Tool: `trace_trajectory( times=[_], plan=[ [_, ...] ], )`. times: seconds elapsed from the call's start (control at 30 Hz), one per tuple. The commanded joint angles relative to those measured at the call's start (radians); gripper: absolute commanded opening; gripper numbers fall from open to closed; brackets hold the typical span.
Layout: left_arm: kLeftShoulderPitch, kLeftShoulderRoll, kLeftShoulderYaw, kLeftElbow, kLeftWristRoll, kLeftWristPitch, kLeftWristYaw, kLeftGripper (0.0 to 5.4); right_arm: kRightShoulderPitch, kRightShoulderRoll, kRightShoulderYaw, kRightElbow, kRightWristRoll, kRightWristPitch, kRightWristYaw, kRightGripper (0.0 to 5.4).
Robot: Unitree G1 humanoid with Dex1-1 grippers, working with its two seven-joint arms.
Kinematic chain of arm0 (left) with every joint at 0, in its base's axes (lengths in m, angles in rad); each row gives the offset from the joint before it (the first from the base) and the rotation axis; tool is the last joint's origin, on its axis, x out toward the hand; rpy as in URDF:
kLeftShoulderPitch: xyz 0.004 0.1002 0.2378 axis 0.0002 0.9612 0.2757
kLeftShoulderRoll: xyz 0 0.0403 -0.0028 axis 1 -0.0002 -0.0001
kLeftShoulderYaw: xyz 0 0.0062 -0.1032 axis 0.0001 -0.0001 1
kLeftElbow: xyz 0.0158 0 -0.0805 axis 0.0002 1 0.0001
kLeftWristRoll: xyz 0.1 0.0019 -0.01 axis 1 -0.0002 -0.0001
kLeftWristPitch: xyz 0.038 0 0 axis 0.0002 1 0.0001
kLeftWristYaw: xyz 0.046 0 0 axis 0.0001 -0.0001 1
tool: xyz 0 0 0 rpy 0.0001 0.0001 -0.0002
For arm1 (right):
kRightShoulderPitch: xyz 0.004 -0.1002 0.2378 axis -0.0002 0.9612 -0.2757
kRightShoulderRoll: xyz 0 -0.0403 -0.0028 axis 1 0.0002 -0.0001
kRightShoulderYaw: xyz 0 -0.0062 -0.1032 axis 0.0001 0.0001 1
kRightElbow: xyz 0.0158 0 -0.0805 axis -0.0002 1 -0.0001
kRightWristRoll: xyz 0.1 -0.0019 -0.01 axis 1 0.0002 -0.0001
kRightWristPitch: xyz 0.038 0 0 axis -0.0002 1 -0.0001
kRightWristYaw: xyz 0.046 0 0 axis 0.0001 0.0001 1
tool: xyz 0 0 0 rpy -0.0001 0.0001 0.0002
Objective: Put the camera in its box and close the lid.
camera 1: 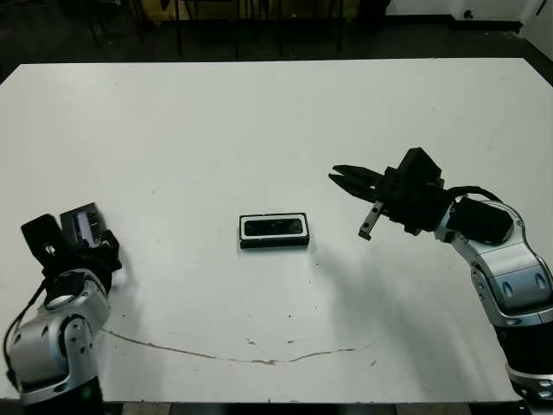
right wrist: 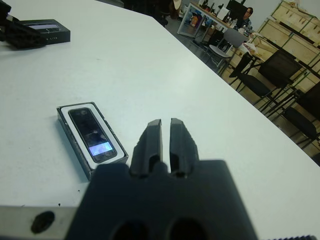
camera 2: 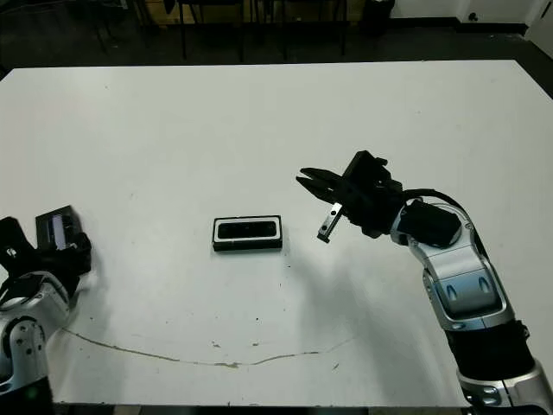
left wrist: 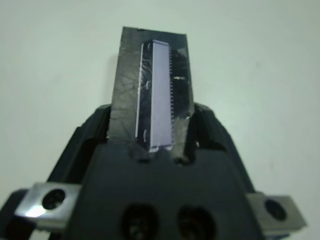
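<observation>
While the camera [camera 1: 276, 227] lies boxed, right tool [camera 1: 346, 183] hovers beside.

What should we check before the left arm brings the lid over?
1. Camera in the box: ok, it lies flat inside the white lining.
2. Lid held by the left gripper: ok, jaws shut on its lower end.
3. Right gripper clear of the box: ok, it hovers beside it with jaws shut, holding nothing.
4. Path from lid to box: ok, bare table between them.
5. Lid aligned with the box: not ok, it is far off at the table's left edge.
6. Camera seated fully below the rim: cannot tell.
</observation>
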Motion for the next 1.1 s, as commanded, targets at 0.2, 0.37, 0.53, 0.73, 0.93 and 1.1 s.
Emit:
trace_trajectory(
  times=[0.2,0.37,0.53,0.73,0.93,1.1],
  plan=[
    [0.045,-0.03,-0.061,-0.078,0.003,0.043,-0.035,2.82,0.02,-0.009,0.001,-0.011,0.007,0.024,-0.001,0.0],
    [0.008,-0.033,-0.056,-0.235,-0.041,0.051,-0.075,2.82,0.022,-0.008,0.004,-0.007,0.001,0.014,-0.004,0.0],
    [-0.046,0.026,-0.077,-0.347,-0.108,0.062,-0.166,2.82,0.023,0.0,0.006,0.01,0.0,-0.015,-0.004,0.0],
    [-0.116,0.19,-0.137,-0.345,-0.159,0.009,-0.356,2.82,0.025,0.0,0.004,0.007,0.005,0.005,-0.008,0.0],
    [-0.193,0.365,-0.25,-0.191,-0.13,-0.11,-0.56,2.81,0.028,0.002,-0.009,0.017,0.021,0.017,-0.016,0.0],
    [-0.271,0.477,-0.361,0.012,-0.077,-0.293,-0.781,2.81,0.028,-0.008,-0.012,0.027,0.003,-0.012,-0.029,0.0]
  ],
)
